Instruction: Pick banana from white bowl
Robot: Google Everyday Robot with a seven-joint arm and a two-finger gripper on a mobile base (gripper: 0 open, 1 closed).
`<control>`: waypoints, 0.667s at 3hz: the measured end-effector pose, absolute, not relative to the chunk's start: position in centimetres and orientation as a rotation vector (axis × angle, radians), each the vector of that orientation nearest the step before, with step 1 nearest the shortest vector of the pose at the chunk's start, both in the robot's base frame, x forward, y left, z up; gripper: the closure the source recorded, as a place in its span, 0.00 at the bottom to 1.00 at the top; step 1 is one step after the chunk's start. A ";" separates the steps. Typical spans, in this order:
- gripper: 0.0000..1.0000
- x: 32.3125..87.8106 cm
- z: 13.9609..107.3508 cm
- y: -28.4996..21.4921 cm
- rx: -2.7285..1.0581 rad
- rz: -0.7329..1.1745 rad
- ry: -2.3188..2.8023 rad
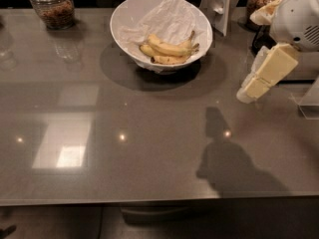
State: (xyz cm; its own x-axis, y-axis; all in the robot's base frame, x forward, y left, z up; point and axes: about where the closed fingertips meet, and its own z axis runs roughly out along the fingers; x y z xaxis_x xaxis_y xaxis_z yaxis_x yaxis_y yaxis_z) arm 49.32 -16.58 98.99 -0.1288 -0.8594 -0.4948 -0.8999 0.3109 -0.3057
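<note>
Banana bunch [168,50], seemingly three fruits, lies on white paper [167,19] inside the one white bowl [122,15] on the bench [149,173]. At far left, one glass jar [51,6] holds brown bits. At far right hovers the gripper [249,91], wide open.

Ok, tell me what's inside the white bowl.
The white bowl holds yellow bananas lying on crumpled white paper. Anything beneath the paper is hidden. The gripper hangs to the right, outside the bowl, above the table.
</note>
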 end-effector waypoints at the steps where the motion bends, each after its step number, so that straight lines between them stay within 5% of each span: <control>1: 0.00 53.5 99.9 -13.7 -1.455 0.239 1.931; 2: 0.00 57.9 100.8 -10.7 -1.374 0.362 1.941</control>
State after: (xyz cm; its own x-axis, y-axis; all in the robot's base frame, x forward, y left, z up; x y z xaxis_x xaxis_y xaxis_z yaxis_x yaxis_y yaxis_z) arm 57.87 -10.66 100.82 -0.1729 -0.7009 -0.6919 -0.9035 0.3926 -0.1720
